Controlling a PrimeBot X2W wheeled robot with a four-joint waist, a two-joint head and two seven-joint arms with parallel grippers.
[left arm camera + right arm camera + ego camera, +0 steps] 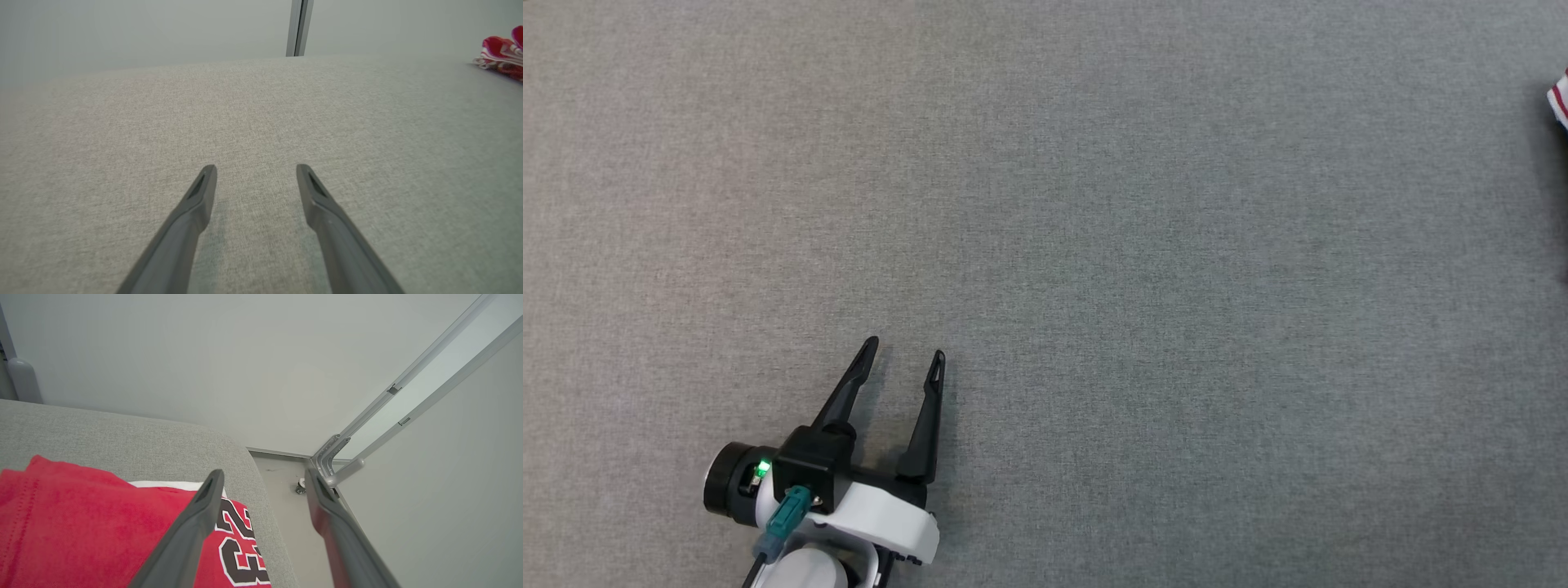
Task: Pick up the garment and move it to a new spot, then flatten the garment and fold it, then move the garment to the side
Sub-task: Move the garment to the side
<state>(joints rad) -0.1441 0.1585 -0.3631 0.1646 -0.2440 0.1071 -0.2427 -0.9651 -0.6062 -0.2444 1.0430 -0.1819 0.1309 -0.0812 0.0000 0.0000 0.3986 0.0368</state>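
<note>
Mostly grey fabric worktop (1094, 245), bare across the head view. A pale wall (204, 355) stands behind it in both wrist views.

The garment (81, 526) is red with white trim and lies flat at the worktop's rounded corner, just short of the edge. In the right wrist view its black, white-outlined numerals run sideways toward the bottom of the frame. It is cut off by the frame, so I cannot tell its long axis. The head view catches a red-and-white sliver of it (1560, 98) at the right edge. The left wrist view shows it as a bunched-looking lump (500, 53) far off near the far right edge.

The left gripper (906, 349) is near the worktop's near edge, well apart from the garment. Its fingers are spread over bare fabric, also seen in its own view (256, 167). The right gripper (264, 473) has its fingers apart too. One finger crosses above the numerals, the other is over the floor (286, 522) past the edge. It is held above the cloth, not touching it.

Past the corner are slanted metal frame rails (408, 379) and a small caster wheel (301, 486). A grey post (300, 26) stands behind the worktop's far edge.
</note>
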